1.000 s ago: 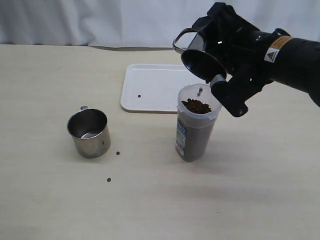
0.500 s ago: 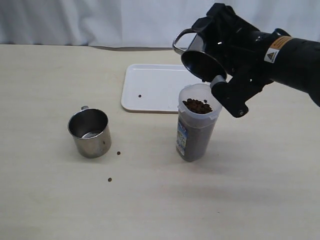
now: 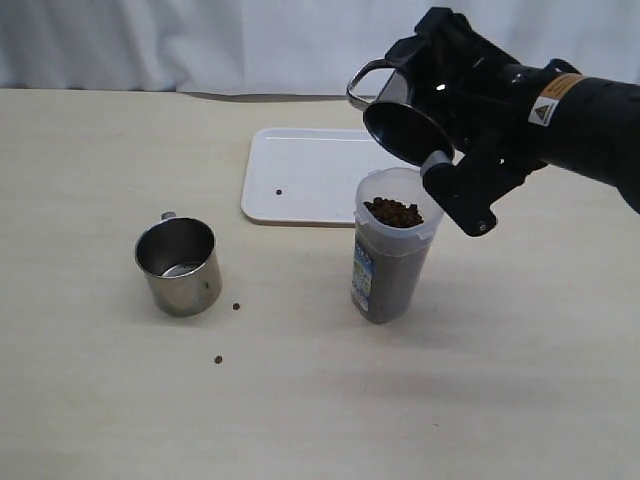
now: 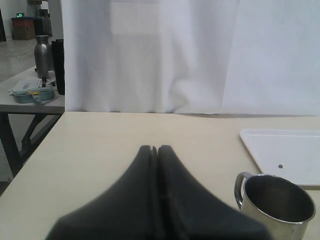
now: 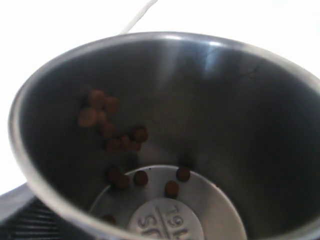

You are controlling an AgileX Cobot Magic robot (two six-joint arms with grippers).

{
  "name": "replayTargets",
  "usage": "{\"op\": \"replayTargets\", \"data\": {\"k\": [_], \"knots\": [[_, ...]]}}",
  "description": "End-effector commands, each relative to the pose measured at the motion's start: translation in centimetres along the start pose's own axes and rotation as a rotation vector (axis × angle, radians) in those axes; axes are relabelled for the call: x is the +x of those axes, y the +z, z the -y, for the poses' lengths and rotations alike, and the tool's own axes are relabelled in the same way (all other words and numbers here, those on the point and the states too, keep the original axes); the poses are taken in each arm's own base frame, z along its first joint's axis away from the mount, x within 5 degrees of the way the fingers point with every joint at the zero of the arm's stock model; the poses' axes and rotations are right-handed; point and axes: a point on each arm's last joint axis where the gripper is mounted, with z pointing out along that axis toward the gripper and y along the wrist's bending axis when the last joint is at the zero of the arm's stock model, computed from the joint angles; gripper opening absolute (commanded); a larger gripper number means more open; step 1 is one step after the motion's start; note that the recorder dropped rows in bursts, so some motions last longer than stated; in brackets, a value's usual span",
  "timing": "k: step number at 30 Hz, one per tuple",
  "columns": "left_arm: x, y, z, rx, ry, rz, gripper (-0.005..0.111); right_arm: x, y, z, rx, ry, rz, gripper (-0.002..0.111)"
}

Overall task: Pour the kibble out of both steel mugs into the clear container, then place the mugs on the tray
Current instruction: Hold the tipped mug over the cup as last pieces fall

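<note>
My right gripper (image 3: pixel 436 150) grips a steel mug (image 3: pixel 398 112), holding it tipped mouth-down just above the clear container (image 3: pixel 386 270). The container stands upright, filled with kibble (image 3: pixel 393 212) almost to its rim. In the right wrist view the mug's inside (image 5: pixel 225 100) fills the frame, with several pellets (image 5: pixel 115 137) clinging near its bottom. The second steel mug (image 3: pixel 180 265) stands upright at the left and looks empty; it also shows in the left wrist view (image 4: pixel 277 205). My left gripper (image 4: pixel 154 148) is shut, holds nothing, and is beside that mug. The white tray (image 3: pixel 320 160) lies behind the container.
Two loose pellets lie on the table near the left mug (image 3: pixel 237 307) (image 3: pixel 218 360), and one lies on the tray (image 3: pixel 279 192). A white curtain hangs behind the table. A side table with bottles (image 4: pixel 44 55) stands beyond the table's far edge.
A stray pellet or two has dropped from the tipped mug into the container. The right arm and mug have barely shifted; the left mug has not moved.
</note>
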Motion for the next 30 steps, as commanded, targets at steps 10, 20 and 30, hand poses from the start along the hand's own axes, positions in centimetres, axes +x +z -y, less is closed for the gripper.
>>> {"op": "replayTargets", "data": {"k": [10, 20, 30], "knots": [[-0.1, 0.0, 0.0, 0.007, -0.003, 0.014, 0.000, 0.4, -0.2, 0.5, 0.035, 0.015, -0.025, 0.005], [-0.1, 0.0, 0.0, 0.007, -0.003, 0.014, 0.000, 0.4, -0.2, 0.5, 0.030, 0.046, -0.021, 0.005], [-0.1, 0.0, 0.0, 0.007, -0.003, 0.014, 0.000, -0.3, -0.2, 0.1, -0.003, -0.364, 0.063, 0.029]]}}
